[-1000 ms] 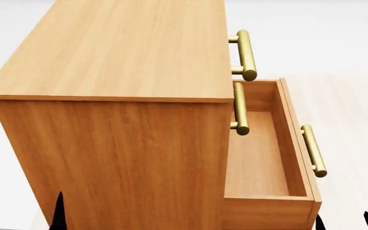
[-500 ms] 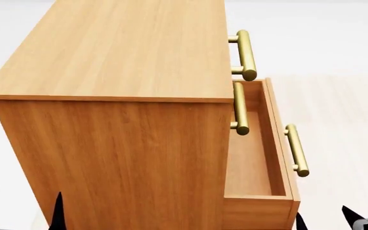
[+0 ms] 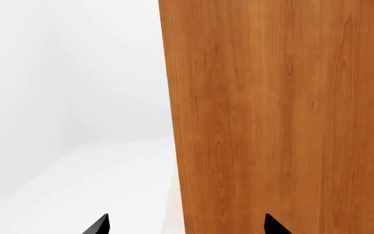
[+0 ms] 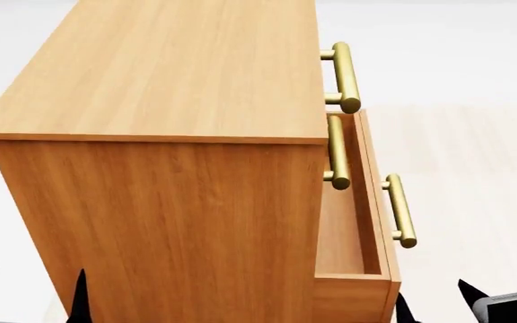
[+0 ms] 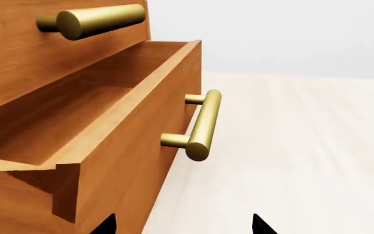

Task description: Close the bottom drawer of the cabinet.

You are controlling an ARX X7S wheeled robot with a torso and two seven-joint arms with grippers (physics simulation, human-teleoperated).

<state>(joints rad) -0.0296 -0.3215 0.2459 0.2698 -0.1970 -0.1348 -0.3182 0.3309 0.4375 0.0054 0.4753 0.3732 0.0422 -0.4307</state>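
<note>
Wood of this kind looks stiff and fairly light, so I judge the bottom drawer [image 4: 353,222] will slide on its runners with a flat push on its plain front beside the brass bar handle [image 4: 400,210] — no need to grasp anything. It is a shallow, empty orange-brown box, sticking partway out of the cabinet [image 4: 164,155] at its base, under two shut drawers with matching handles. My right gripper [image 4: 431,299] sits low by the drawer's near front corner with its fingers spread and holding nothing — the left gripper [image 4: 29,293] hangs beside the cabinet's side panel, fingers likewise apart and empty.
</note>
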